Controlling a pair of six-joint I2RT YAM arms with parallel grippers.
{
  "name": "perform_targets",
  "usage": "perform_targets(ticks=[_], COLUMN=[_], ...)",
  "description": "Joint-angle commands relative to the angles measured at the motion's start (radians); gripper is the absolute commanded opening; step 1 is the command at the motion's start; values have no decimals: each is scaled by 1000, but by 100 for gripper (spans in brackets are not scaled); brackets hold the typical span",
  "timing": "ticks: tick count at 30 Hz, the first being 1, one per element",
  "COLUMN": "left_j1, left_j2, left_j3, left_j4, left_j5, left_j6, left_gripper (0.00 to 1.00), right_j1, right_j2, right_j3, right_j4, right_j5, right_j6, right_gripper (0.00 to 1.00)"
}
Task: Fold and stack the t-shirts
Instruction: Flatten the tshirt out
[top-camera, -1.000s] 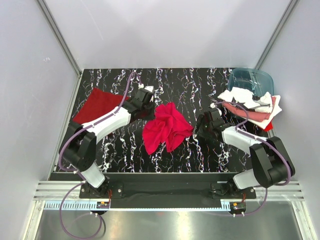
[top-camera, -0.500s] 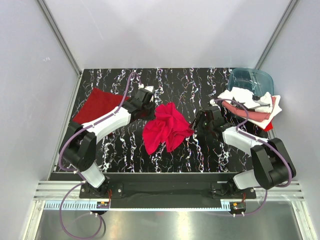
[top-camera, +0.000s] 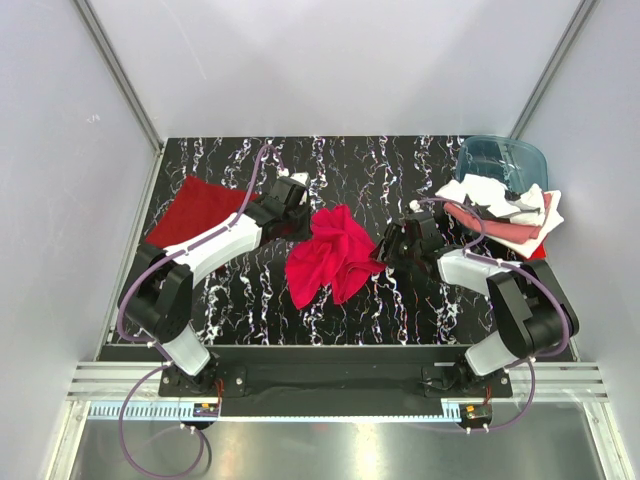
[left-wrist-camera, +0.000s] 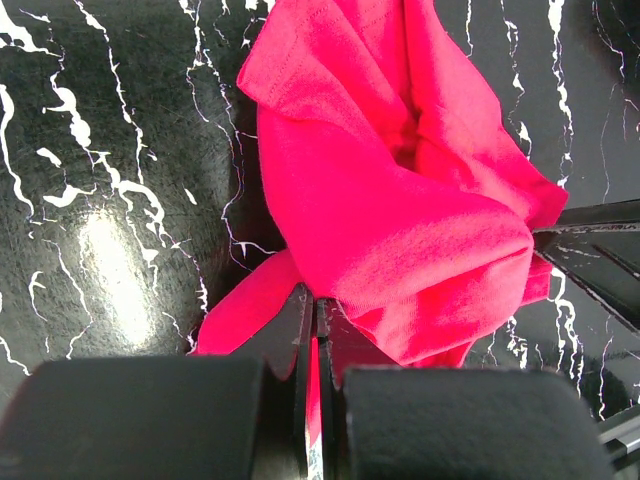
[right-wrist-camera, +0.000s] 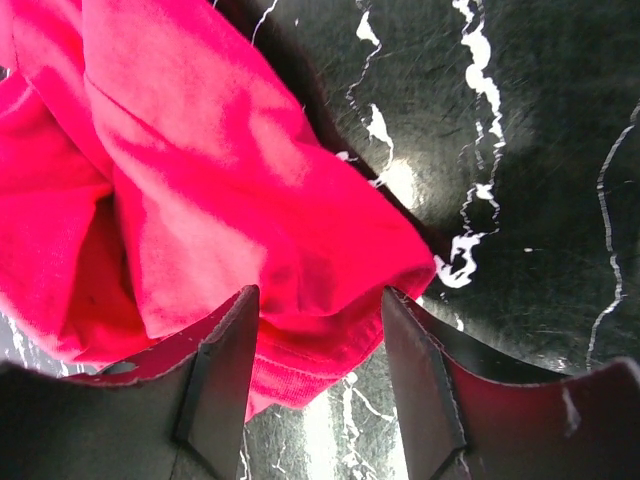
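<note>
Out past the left side of my left gripper (top-camera: 300, 215) the dark red shirt (top-camera: 195, 208) lay flat on the table (top-camera: 400, 170), its near edge hidden under my own arm. My left jaws were shut tight on a thin strip of the crimson shirt (top-camera: 335, 255). In the left wrist view the cloth ran pinched between the two fingers (left-wrist-camera: 280, 340), and the rest of it billowed up in a crumpled heap just ahead of the tips. That shirt sat bunched between my two grippers, with a long lobe trailing off toward my bases. On its other side my right gripper (right-wrist-camera: 318, 300) stood about half open, one finger to each side of a rounded fold at the shirt's edge. The fold bulged into the gap and the cloth lay against the inner face of one finger (right-wrist-camera: 225, 370), but the jaws were not closed on it. Well behind my right gripper, at the table's right edge, lay the pile (top-camera: 500, 215) of other shirts, with white cloth with dark marks on top and salmon pink and red beneath. The tub (top-camera: 502, 160) stood just beyond the pile, and the white cloth overlapped its front rim.
</note>
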Motion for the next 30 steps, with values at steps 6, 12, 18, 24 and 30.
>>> perform_targets(ticks=[6,12,18,24,30], left_j1=[3,2,-23,-201,-242], left_j2=[-19,-45,-84,-151,-211], left_j3=[16,1,-4,35,4], left_j4=[32,37,26,-28,51], left_j5=[23,16,-32,-257,-179], left_j6=[-5,-7,-10,32,56], left_gripper=[0,0,0,9,69], right_j1=[4,4,4,2,2], right_j2=[-22,-133,-254,-240,-208], right_j3=[46,47,122,351,501], right_j4=[26,-52,-140,-236,-227], right_j5=[-20,108,158,196,115], right_j6=[-6,-15,-19,-46,-78], right_gripper=[15,0,0,0,0])
